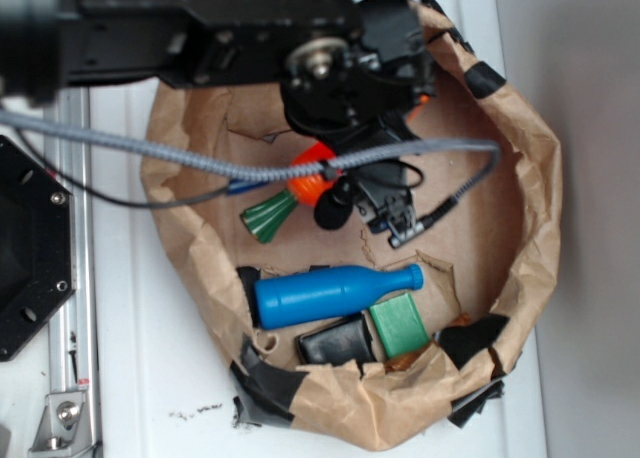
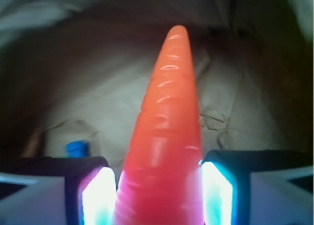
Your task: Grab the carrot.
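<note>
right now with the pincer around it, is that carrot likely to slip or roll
The carrot looks smooth and glossy, so it may slide. It tapers toward the tip, so squeezing could push it along its length. It looks rigid, probably light plastic, and round enough to roll if released. The pincer pads sit against both sides at its thick part.

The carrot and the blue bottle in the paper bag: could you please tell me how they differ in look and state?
The carrot is bright orange with a dark green stem end; the blue bottle is one solid blue. The carrot sits between the fingers of the gripper, mostly hidden under the arm in the exterior view, while the bottle lies free and fully visible, nothing gripping it. The carrot tapers to a point; the bottle narrows to a capped neck. Both are smooth, elongated toys inside the bag.
</note>
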Robot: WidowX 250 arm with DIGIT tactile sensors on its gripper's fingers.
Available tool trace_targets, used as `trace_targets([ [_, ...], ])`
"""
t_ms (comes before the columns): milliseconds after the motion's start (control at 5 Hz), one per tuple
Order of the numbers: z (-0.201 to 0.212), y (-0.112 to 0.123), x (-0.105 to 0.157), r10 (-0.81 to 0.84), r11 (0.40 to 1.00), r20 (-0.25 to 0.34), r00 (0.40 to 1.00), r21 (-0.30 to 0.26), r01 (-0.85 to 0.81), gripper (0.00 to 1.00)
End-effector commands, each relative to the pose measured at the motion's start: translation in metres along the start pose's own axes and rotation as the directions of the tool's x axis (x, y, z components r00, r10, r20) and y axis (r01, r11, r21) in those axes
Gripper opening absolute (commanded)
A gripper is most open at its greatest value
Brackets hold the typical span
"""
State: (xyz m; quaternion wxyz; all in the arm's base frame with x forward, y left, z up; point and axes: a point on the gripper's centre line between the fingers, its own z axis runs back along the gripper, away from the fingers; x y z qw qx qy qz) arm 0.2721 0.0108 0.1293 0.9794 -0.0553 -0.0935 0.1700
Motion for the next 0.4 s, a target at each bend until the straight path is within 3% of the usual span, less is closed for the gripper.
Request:
trace_targets([
  [0, 0.06, -0.034, 0.017, -0.228, 0.973, 0.099, 0.969, -0.001, 0.23, 0.0],
  [200, 0.047, -0.035, 0.019, -0.234, 0.972, 0.046, 0.971, -0.001, 0.234, 0.0],
])
